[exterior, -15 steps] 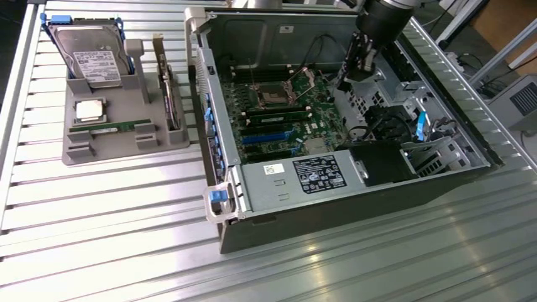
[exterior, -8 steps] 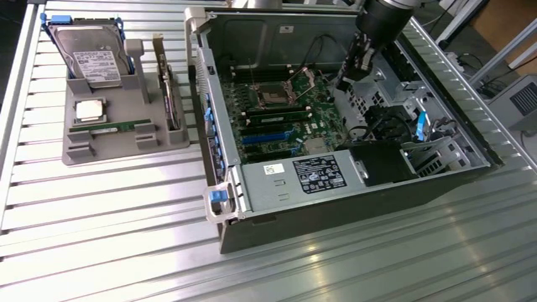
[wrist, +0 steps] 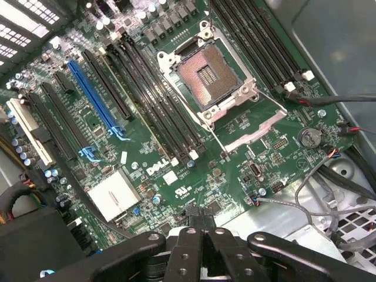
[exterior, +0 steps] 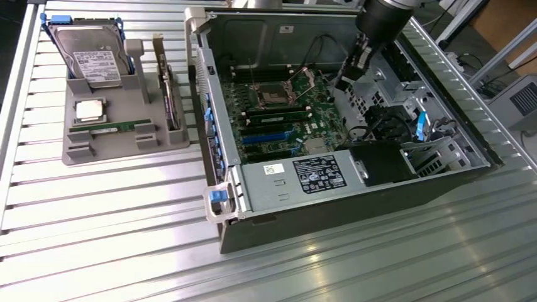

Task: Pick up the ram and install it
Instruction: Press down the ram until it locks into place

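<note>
My gripper (wrist: 202, 226) is pinched fully closed with nothing in it, hovering inside the open computer case (exterior: 251, 195) above the motherboard (wrist: 247, 158). Risks: closed tips snagging the loose cables (wrist: 329, 170) beside me, or knocking the bare processor socket (wrist: 205, 76). Case walls hem me in; open room is upward and across the board. One ram (exterior: 110, 126) lies in the gray holder (exterior: 84, 154) on the counter (exterior: 126, 207), well apart; another ram stick (exterior: 278, 117) looks already seated.
</note>
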`<state>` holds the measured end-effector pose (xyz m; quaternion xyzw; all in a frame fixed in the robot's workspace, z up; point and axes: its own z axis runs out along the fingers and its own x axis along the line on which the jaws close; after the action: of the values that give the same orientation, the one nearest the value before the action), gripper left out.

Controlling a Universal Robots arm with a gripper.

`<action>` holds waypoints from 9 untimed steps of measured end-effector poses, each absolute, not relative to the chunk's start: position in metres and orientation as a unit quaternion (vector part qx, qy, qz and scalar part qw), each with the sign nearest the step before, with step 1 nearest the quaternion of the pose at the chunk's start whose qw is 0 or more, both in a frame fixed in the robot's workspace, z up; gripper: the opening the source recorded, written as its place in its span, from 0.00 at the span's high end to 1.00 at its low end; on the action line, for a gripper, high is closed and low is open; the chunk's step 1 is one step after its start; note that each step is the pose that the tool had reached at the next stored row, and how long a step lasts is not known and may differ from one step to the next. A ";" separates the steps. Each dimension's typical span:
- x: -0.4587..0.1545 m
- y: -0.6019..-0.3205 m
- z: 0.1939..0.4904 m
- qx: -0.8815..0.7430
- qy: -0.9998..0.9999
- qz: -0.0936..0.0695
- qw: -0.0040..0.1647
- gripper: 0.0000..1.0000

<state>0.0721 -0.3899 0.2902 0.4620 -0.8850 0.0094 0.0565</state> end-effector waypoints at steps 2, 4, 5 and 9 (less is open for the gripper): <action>0.072 -0.390 0.290 0.453 -0.890 0.009 0.057 0.90; 0.072 -0.390 0.290 0.443 -0.895 0.008 0.057 0.90; 0.072 -0.390 0.290 0.435 -0.899 0.008 0.057 0.90; 0.072 -0.390 0.290 0.408 -0.911 0.006 0.057 0.90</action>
<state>0.0721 -0.3899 0.2902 0.4081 -0.9111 0.0060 0.0569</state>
